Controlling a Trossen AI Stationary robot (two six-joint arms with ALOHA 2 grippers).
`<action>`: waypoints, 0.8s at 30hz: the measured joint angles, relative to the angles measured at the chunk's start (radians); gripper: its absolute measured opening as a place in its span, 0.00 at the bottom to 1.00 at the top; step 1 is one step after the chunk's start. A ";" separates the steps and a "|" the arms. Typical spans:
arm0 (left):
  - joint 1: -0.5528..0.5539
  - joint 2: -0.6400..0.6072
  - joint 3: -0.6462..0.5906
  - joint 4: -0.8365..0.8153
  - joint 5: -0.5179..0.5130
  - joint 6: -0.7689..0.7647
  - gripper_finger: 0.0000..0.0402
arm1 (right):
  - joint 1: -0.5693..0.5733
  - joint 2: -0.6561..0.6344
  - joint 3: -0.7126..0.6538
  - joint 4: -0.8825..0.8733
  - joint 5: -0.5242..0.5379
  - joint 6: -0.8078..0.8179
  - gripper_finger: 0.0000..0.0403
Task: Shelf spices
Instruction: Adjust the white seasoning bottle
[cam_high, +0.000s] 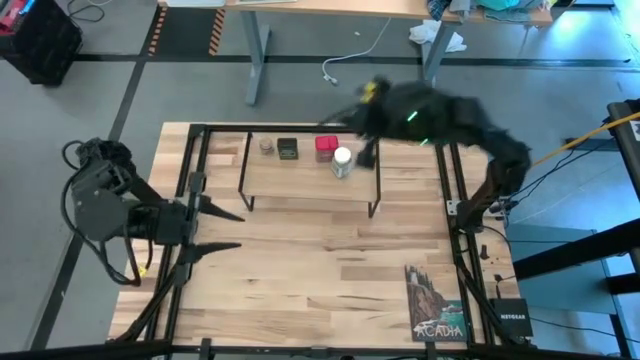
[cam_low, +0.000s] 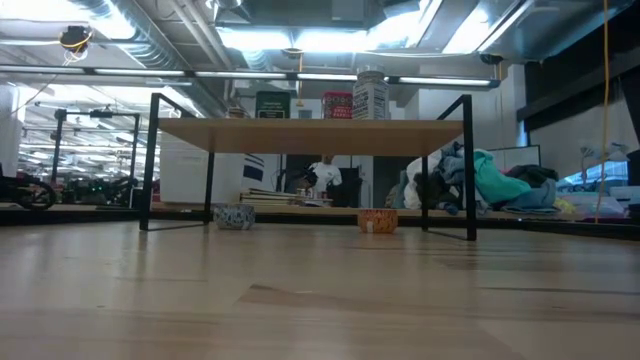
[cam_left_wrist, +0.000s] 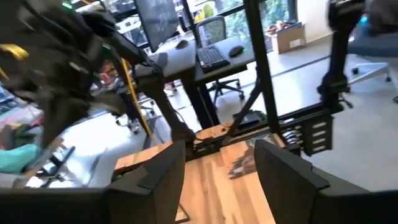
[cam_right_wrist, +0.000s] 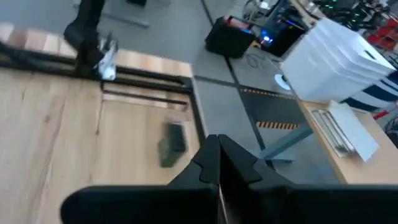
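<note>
On the far half of the surface (cam_high: 300, 260), you are looking at the shelf (cam_high: 300, 180) with all four spices sitting in a row along its far edge, so the placing looks done and you are in the clearing-away step. Going by size, the shelf is a pale wood plank on thin black wire legs. The white-capped clear jar (cam_high: 342, 162) is standing tallest at the right of the row, just beside the red square tin (cam_high: 325, 148). The dark square tin (cam_high: 287, 149) is sitting left of that, and the tiny round jar (cam_high: 266, 146) is ending the row.

Your right gripper (cam_right_wrist: 217, 163) is clenched on nothing, its arm blurred above the shelf's far right corner. Your left gripper (cam_high: 222, 228) is hanging at the left of the surface, well apart from the shelf, fingers spread and empty. Next, you are probably only needing to bring both arms to rest without brushing the jar.
</note>
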 joint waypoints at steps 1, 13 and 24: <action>-0.011 0.000 0.000 0.000 -0.001 -0.012 0.46 | -0.037 -0.026 0.000 -0.006 -0.030 -0.002 0.00; -0.074 0.066 0.000 -0.010 -0.070 -0.062 0.46 | -0.377 -0.181 0.001 -0.072 -0.272 -0.033 0.00; -0.073 0.180 0.000 -0.007 -0.076 -0.132 0.46 | -0.619 -0.192 0.000 -0.056 -0.493 -0.090 0.00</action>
